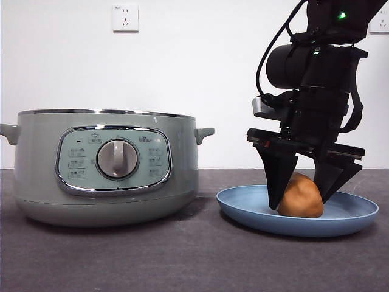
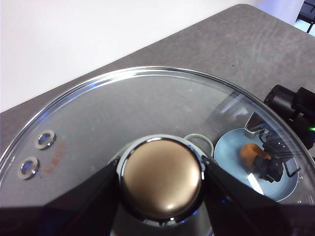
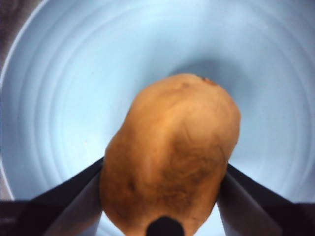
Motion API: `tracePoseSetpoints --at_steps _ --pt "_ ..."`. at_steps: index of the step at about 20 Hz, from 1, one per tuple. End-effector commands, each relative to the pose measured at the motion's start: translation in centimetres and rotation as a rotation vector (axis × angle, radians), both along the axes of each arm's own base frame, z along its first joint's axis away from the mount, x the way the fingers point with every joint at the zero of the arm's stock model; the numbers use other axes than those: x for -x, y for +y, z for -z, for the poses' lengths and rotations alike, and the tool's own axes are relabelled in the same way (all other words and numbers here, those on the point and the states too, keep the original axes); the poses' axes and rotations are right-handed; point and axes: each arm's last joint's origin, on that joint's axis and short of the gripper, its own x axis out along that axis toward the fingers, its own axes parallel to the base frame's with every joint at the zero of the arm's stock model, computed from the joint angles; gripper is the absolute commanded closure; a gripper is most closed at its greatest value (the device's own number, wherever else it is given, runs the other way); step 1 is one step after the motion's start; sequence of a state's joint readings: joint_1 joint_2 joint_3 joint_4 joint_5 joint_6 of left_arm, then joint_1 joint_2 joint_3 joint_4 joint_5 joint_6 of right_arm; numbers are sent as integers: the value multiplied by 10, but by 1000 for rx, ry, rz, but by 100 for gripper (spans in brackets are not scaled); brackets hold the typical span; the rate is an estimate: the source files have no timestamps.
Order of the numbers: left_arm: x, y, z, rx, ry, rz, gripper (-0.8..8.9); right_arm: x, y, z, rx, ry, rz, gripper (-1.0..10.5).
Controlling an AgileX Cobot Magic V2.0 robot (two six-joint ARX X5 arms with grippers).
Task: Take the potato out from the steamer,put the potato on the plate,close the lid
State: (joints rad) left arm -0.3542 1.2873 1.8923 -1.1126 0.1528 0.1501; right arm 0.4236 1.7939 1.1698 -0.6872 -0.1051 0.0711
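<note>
Resting on the wide, shallow light-blue plate (image 1: 340,220), the oval brown-orange potato (image 1: 302,198) sits between the two black jaws of the right gripper (image 1: 307,185), which comes down from the upper right of the front view on a big dark arm. One jaw tip touches the plate just beside the potato and the other slants in from the opposite side. The plate lies on the dark grey table (image 1: 182,261), near the large round sage-green steamer (image 1: 36,164) with its chrome-rimmed panel and central dial knob (image 1: 117,159); the pot's top shows no lid in this view.

From the left wrist view, the left gripper (image 2: 162,179) is clamped on the rounded knob (image 2: 162,178) of the domed glass lid (image 2: 123,108) with its chrome rim. Through the glass the plate (image 2: 231,152), the potato (image 2: 250,152) and the right gripper (image 2: 268,160) over it appear small.

From the right wrist view, the potato (image 3: 172,152) fills the space between the right gripper's (image 3: 165,196) jaws, which press its two sides, with the plate (image 3: 59,98) underneath.
</note>
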Motion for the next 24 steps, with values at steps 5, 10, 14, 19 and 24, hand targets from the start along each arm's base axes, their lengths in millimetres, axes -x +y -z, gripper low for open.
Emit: tracePoseSetpoints --at_steps 5,10,14,19,24 --pt "3 1 -10 21 -74 13 821 3 -2 -8 -1 -13 12 499" --pt "2 1 -12 31 -104 13 821 20 -11 -60 -67 -156 14 501" --pt "-2 -1 -15 43 -138 13 821 51 -24 -114 -140 -307 23 501" --pt "-31 -12 -2 17 -112 22 821 95 -44 -166 -236 -489 43 506" --pt "-63 -25 39 21 -50 21 821 122 -57 -187 -274 -573 49 506"
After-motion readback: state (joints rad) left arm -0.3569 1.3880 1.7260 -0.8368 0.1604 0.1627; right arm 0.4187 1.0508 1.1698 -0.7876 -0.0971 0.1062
